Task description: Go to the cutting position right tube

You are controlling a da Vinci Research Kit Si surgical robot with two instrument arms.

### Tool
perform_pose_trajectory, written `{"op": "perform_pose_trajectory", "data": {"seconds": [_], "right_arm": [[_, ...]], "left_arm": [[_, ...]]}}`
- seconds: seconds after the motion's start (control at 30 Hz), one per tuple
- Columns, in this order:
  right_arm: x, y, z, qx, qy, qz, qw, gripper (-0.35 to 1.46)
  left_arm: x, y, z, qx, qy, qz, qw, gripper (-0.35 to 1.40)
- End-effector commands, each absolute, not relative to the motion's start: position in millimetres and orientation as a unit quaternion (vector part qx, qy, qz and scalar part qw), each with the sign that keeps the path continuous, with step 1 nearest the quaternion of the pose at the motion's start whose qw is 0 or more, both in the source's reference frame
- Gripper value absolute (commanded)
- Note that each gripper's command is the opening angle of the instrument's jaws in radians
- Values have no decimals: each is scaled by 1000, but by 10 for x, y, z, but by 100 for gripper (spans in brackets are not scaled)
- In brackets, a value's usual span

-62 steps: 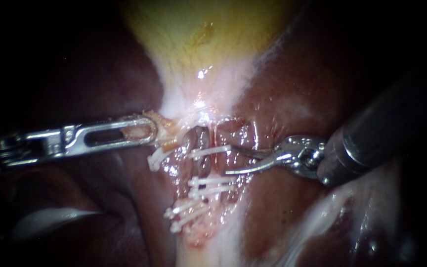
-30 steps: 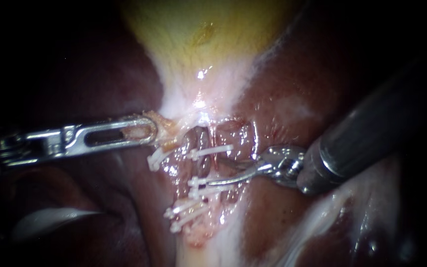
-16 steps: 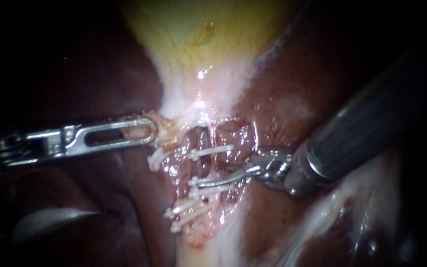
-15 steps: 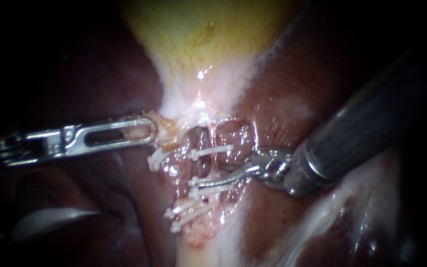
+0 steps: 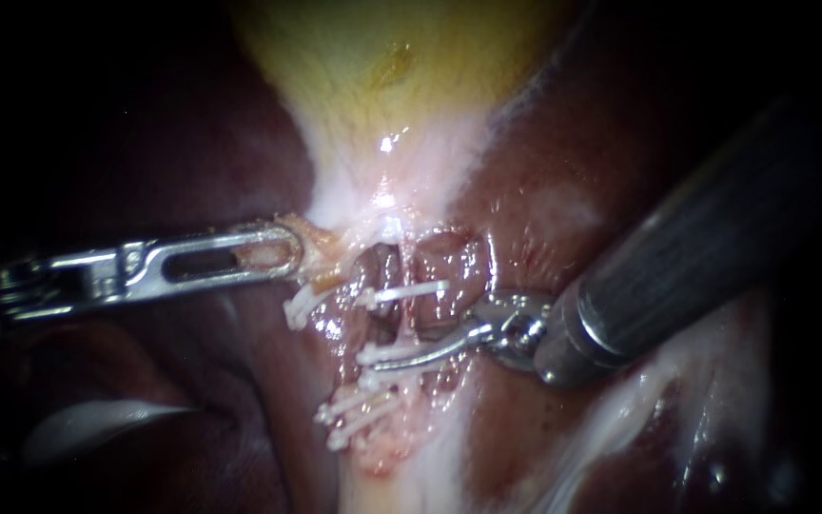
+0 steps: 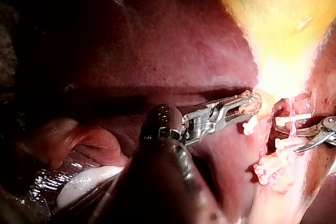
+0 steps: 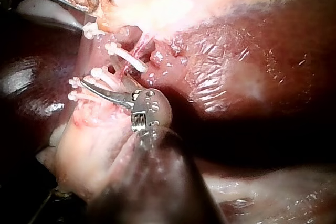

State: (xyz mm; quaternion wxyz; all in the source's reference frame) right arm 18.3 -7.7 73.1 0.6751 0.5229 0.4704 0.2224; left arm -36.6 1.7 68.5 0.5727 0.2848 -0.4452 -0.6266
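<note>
Nothing legible anywhere: no text, label, brand, number or sign to be read in the endoscope view or in either wrist view.

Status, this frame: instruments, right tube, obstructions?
Left instrument shut on tissue below gallbladder. Right instrument open at right tube, between upper clip and lower clips. Lower clips close beside its lower blade.
</note>
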Motion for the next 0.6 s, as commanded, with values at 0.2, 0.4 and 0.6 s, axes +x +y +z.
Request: {"op": "perform_pose_trajectory", "data": {"seconds": [0.2, 0.4, 0.6], "right_arm": [[185, -72, 728, 527, 482, 224, 663, 145], [192, -71, 728, 527, 490, 226, 656, 145], [202, -70, 728, 528, 501, 229, 646, 145]], "left_arm": [[-367, 17, 685, 285, -445, -627, 573, -35], [-367, 17, 685, 285, -445, -627, 573, -35], [-368, 17, 686, 284, -445, -627, 573, -35]]}}
